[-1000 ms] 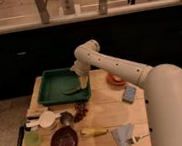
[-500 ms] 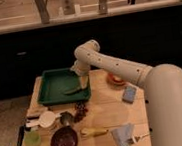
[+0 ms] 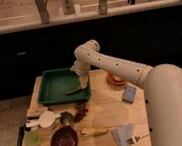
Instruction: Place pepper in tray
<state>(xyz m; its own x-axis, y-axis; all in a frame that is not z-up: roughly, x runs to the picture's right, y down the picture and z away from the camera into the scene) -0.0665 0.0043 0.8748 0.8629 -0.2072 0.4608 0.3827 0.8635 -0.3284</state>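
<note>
The hand [image 3: 82, 81] hangs over the shallow, rimmed tray's [image 3: 51, 87] right edge; its grip cannot be told. The slender, curved pepper [image 3: 72, 91] lies inside.

The wooden table [image 3: 107, 113] carries the tray [image 3: 51, 85] (gripper [image 3: 82, 82] over its right edge), a bowl [image 3: 63, 141].

Arm enters from 4–5 o'clock, thick white forearm filling the lower right corner. It runs up toward 10 o'clock to a rounded elbow joint near frame centre, just above the middle. From there the wrist link drops toward 6–7 o'clock. Pincer [image 3: 82, 82] hangs at the wrist's end, pointing down, a little left of centre and low over what lies beneath it. Whole visible arm is one bent chain: long diagonal, sharp fold, short drop.
</note>
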